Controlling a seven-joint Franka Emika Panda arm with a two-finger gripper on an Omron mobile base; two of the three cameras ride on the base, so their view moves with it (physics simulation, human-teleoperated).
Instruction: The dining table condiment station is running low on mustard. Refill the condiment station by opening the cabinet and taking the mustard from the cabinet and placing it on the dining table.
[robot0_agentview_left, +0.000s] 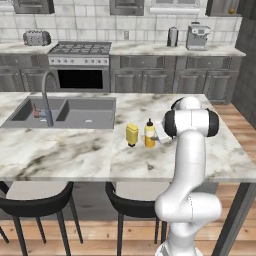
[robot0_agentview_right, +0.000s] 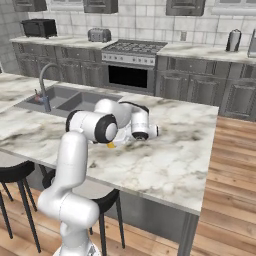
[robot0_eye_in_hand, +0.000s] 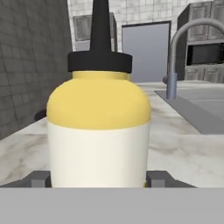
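- Step: the placing end of the job. The mustard (robot0_agentview_left: 149, 134) stands upright on the dining table (robot0_agentview_left: 75, 150), so the fetch from the cabinet looks done.
- Location: bottle is mid-table, just beside a squat yellow jar (robot0_agentview_left: 131, 134) and to the right of the sink (robot0_agentview_left: 90, 112) and faucet (robot0_agentview_left: 46, 95), well in from the table edges.
- Gripper (robot0_eye_in_hand: 99, 178): low at table height, right at the bottle. In the hand view the bottle sits squarely between the two fingertips (robot0_eye_in_hand: 40, 178), one on each side, flush with its sides.
- Jaws are spread about as wide as the bottle. I cannot tell whether they are pressing on it or have just let go.
- Bottle base looks down on the stone, not tilted.
- Next move, my call: if clamped, widen the jaws fully, then back straight out along the approach line.
- Risk: any sideways drift on retreat could clip the bottle and knock it into the jar. It is slim and tall, so it tips easily.
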